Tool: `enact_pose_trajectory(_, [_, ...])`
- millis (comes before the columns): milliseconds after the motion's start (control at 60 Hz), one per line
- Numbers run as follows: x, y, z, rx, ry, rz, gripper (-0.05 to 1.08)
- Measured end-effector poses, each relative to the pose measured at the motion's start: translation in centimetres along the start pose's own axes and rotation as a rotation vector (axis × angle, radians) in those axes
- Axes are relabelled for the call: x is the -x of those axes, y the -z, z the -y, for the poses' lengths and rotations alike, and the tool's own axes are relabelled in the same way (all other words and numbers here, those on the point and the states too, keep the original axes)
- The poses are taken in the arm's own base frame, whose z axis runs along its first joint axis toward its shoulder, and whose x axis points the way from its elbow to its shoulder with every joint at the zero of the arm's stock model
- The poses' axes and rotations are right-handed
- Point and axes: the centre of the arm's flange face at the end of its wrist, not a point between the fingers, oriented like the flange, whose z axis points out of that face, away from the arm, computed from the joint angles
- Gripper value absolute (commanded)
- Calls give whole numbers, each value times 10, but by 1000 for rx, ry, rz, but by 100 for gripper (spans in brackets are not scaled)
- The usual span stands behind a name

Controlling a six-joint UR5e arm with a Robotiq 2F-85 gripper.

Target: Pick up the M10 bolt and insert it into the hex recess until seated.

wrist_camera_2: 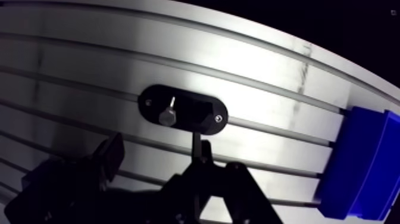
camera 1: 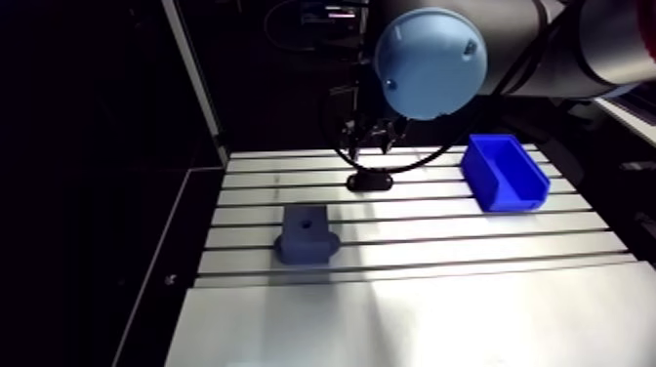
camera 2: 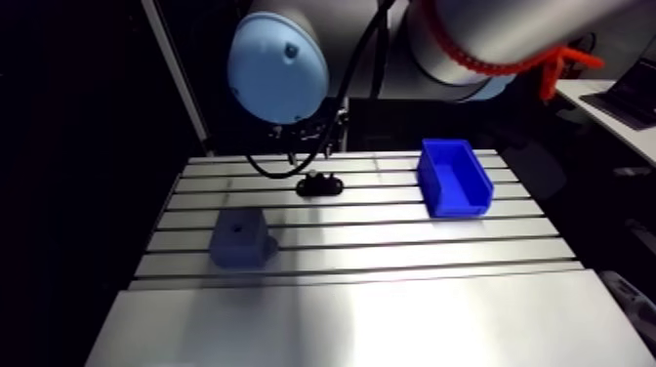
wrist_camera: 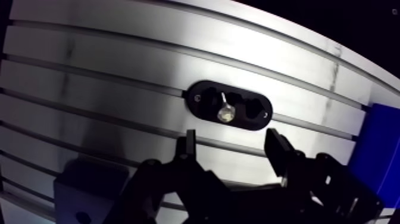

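M10 bolt (wrist_camera: pixel 225 112) sits in black oval holder (wrist_camera: pixel 262 113), ahead of gripper (wrist_camera: pixel 232 143); fingers spread, nothing held. Risk: an off-centre close clips the holder or tilts the bolt, and a skewed grasp then jams at the blue block's (camera 1: pixel 306 244) hex recess (camera 1: pixel 306 223).

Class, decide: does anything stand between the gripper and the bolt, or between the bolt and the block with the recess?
Nothing visible does. The bolt stands in a black holder ahead of the open gripper; only bare table lies between holder and block. The blue bin sits aside.
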Motion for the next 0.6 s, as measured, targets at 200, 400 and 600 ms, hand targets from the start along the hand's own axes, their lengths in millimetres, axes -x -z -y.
enact_pose_trajectory(200, [0, -8, 0, 0, -5, 5, 41])
enact_pose_trajectory(400, [0, -16, 0, 1, -7, 13, 41])
enact_pose_trajectory(600, [0, -25, 0, 0, -9, 25, 42])
